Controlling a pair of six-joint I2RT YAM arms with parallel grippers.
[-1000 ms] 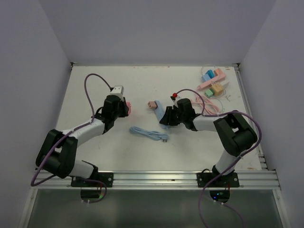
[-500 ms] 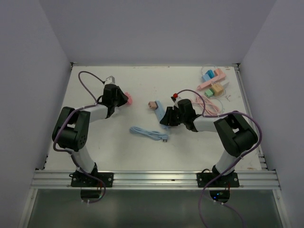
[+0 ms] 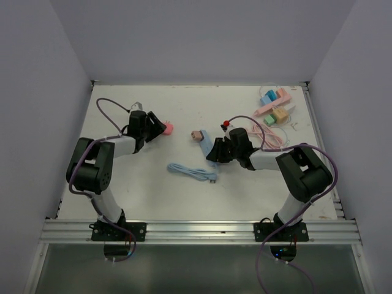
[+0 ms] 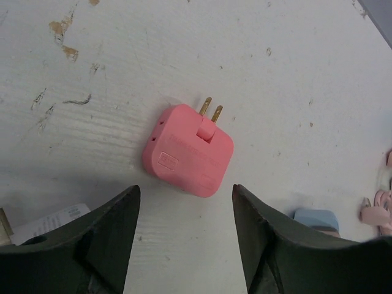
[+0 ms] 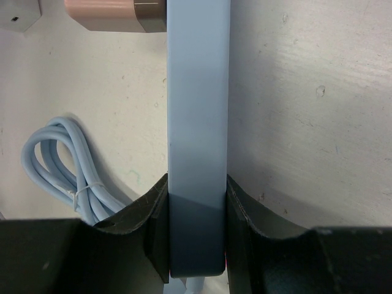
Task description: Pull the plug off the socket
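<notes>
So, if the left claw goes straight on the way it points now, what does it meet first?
Probably the pink plug, lying loose just ahead of the left claw; depth is unclear.

The left arm (image 3: 119,144) lies low and stretched forward, left gripper (image 4: 184,199) spread apart (gripping nothing). The right gripper (image 5: 197,196) pinches the blue socket strip (image 5: 197,92).

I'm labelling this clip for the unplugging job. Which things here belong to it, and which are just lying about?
Job: pink plug, lying loose; blue socket strip, in the right fingers; tan plug at the strip's end.
Lying about: coiled blue cable; heap of coloured strips and cords.
</notes>
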